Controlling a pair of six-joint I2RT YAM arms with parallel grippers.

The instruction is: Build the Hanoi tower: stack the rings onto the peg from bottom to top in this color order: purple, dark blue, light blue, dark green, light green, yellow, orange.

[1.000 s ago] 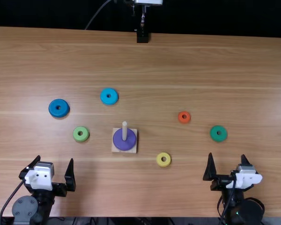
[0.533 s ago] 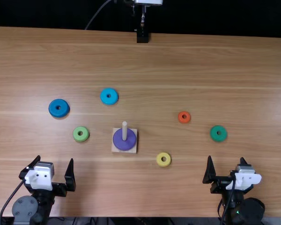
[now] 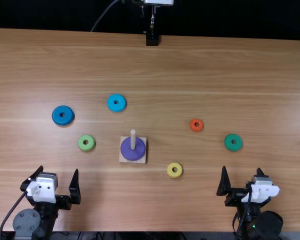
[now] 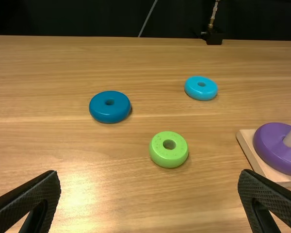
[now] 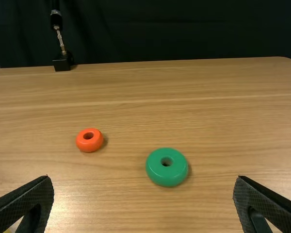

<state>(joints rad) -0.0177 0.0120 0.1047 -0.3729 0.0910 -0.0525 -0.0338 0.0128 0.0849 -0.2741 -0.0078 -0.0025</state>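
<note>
R pincer [image 3: 242,168] cam has orange ring [image 5: 90,145]; top adds purple ring [image 3: 133,155].

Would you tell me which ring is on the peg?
The purple ring alone sits around the peg; the dark blue, light blue, dark green, light green, yellow and orange ones lie on the table.

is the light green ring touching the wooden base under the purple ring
Apart: the left wrist view shows a wide strip of bare table between the light green ring and the base.
</note>
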